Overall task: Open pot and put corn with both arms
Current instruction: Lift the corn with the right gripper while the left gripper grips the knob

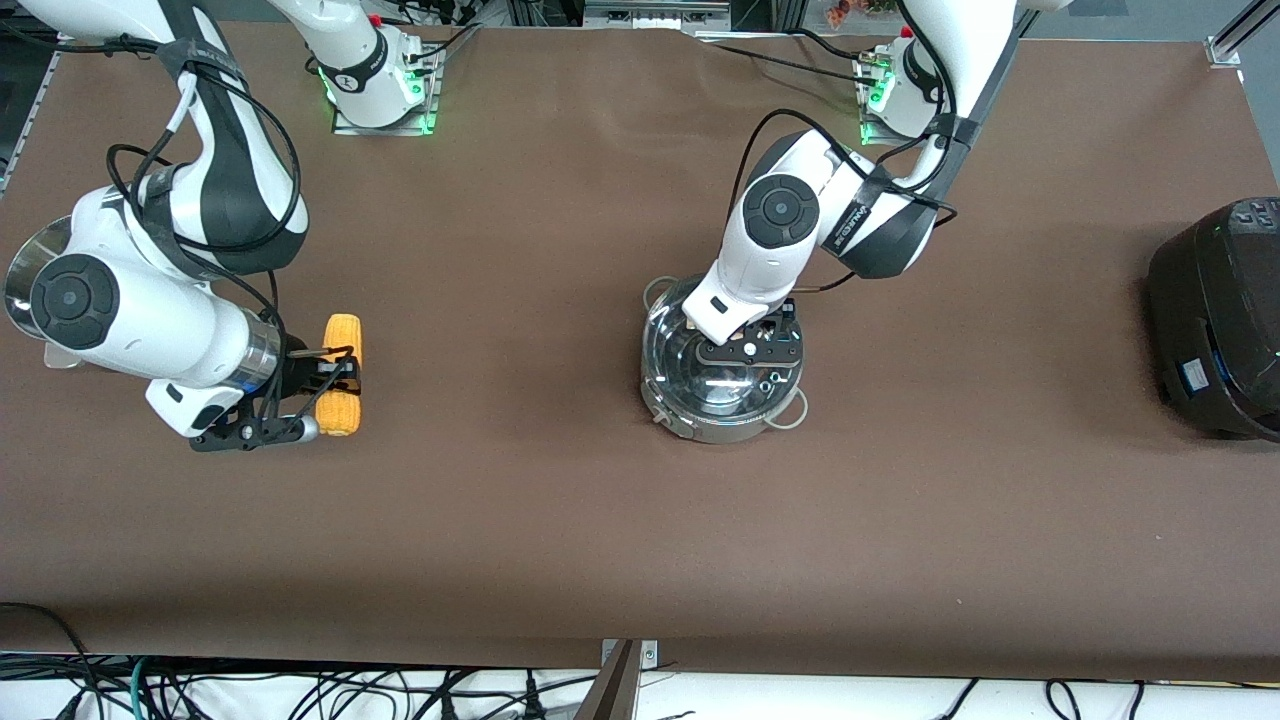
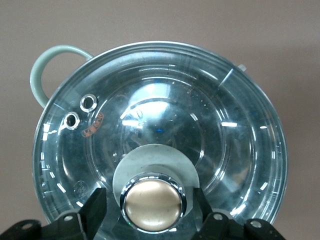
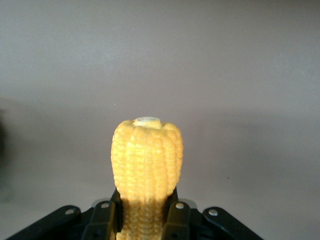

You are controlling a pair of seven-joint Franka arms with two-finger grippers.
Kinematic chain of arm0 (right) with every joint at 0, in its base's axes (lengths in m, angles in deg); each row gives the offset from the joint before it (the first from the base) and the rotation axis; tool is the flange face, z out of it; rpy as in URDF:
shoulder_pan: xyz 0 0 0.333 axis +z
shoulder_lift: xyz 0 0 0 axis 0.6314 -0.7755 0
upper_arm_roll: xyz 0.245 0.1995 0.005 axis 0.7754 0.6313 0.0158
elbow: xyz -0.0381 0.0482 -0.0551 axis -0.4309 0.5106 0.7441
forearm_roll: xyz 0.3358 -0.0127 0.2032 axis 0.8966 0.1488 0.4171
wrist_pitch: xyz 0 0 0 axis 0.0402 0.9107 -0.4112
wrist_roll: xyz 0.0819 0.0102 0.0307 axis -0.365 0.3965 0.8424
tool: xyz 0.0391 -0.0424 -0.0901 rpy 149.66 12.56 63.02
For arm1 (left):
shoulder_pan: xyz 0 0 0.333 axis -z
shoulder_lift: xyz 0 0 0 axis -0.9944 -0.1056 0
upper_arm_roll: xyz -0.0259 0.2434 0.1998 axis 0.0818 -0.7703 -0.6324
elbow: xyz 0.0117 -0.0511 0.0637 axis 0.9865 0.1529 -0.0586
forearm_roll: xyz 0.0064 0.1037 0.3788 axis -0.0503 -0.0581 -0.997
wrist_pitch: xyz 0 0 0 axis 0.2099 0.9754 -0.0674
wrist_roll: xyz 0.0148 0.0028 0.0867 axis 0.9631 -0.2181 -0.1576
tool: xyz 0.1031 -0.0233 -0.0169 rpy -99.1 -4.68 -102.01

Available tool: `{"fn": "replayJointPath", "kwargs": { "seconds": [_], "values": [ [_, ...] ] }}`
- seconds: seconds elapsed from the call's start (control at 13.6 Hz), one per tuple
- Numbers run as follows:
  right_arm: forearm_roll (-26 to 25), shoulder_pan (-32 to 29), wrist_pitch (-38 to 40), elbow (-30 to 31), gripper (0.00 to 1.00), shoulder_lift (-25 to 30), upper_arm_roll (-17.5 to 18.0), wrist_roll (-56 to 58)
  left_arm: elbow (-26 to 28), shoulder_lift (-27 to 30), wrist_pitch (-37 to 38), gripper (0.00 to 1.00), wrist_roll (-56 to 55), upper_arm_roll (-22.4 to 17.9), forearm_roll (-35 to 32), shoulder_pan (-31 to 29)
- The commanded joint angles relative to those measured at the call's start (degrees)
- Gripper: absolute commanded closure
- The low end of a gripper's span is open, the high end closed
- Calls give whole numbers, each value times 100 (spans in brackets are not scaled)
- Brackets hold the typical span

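The shallow steel pot point(image 1: 700, 425) stands mid-table with its glass lid point(image 1: 680, 345) on. My left gripper point(image 1: 745, 350) is over the lid. In the left wrist view the left gripper point(image 2: 150, 207) is open, with a finger point(image 2: 95, 210) on each side of the tan knob point(image 2: 152, 202) and a gap on both sides. The yellow corn point(image 1: 342, 330) is in the air over the right arm's end of the table. My right gripper point(image 1: 345, 370) is shut on its middle. In the right wrist view the corn point(image 3: 146, 155) sticks out past the right gripper point(image 3: 145, 217), whose fingers press on both its sides.
A large black cooker point(image 1: 1220, 320) stands at the left arm's end of the table. A shiny steel vessel point(image 1: 25, 270) shows partly from under the right arm at the table's edge. A pale loop handle point(image 2: 40, 70) sticks out from the pot's side.
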Motion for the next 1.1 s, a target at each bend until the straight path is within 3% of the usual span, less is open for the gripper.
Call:
{"fn": "replayJointPath", "kwargs": {
  "seconds": [0.0, 0.22, 0.37, 0.81, 0.95, 1.03],
  "values": [
    [-25, 59, 123, -216, 100, -87, 54, -151, -88, 2, 9, 22, -74, -26, 82, 42],
    [-25, 112, 123, -277, 100, -131, 54, -222, -88, 2, 9, 28, -74, -26, 82, 42],
    [-34, 139, 123, -278, 100, -131, 45, -284, -88, 2, 9, 46, -56, -34, 82, 42],
    [-43, 296, 88, -286, 100, -131, 45, -336, -88, 2, 9, 51, -65, -43, 82, 42],
    [-43, 332, 123, -400, 100, -148, 45, -336, -88, 2, 9, 75, -30, -43, 82, 42],
    [-43, 349, 132, -401, 100, -157, 45, -336, -88, 2, 9, 94, -21, -43, 74, 42]
  ]
}}
